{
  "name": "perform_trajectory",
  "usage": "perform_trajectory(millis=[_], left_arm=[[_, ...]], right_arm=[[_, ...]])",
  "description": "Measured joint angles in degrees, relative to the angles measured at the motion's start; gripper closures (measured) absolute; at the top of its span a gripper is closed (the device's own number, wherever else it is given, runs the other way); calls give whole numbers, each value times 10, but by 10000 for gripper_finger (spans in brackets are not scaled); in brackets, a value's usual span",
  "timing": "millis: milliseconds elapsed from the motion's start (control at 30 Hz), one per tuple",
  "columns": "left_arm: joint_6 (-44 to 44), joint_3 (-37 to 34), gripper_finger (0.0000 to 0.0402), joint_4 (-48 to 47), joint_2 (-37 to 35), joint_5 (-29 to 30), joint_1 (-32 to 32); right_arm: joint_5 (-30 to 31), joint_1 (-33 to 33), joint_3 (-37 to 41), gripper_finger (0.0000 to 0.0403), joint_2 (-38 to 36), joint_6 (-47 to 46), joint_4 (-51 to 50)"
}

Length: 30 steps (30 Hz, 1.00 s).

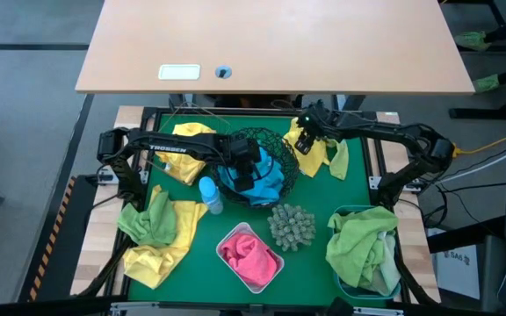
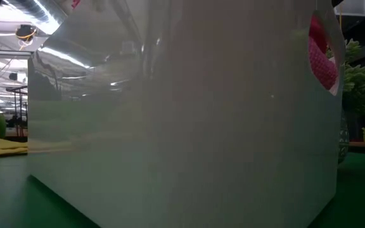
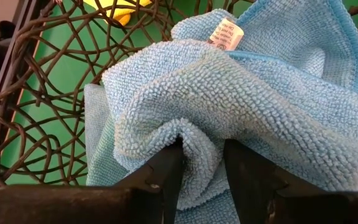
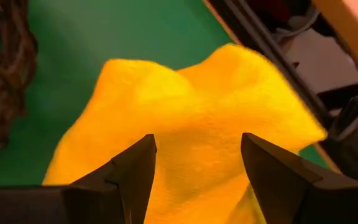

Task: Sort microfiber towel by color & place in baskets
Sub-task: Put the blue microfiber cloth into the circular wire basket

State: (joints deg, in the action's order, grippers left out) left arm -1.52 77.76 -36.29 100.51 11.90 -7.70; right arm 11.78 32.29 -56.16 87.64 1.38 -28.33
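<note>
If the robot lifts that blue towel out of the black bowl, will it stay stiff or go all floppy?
Probably floppy: the blue towel lies bunched in soft folds inside the black wire bowl. It likely weighs little, being thin fluffy cloth. Its looped pile should grip rather than slip between the left tool.

Towel (image 1: pixel 266 186) in wire bowl (image 1: pixel 281 151)

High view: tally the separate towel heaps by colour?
Yellow heaps: 3
Green heaps: 3
Blue heap: 1
Pink heap: 1
Total: 8
</note>
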Motion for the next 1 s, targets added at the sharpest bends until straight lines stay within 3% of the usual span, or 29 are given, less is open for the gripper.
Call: perform_trajectory(millis=[567, 733, 1000], left_arm=[[0, 0, 285, 0, 0, 0, 0], [0, 0, 285, 0, 0, 0, 0], [0, 0, 285, 0, 0, 0, 0]], right_arm=[[7, 0, 97, 176, 0, -72, 91], [7, 0, 109, 235, 0, -72, 95], [6, 0, 114, 377, 0, -71, 104]])
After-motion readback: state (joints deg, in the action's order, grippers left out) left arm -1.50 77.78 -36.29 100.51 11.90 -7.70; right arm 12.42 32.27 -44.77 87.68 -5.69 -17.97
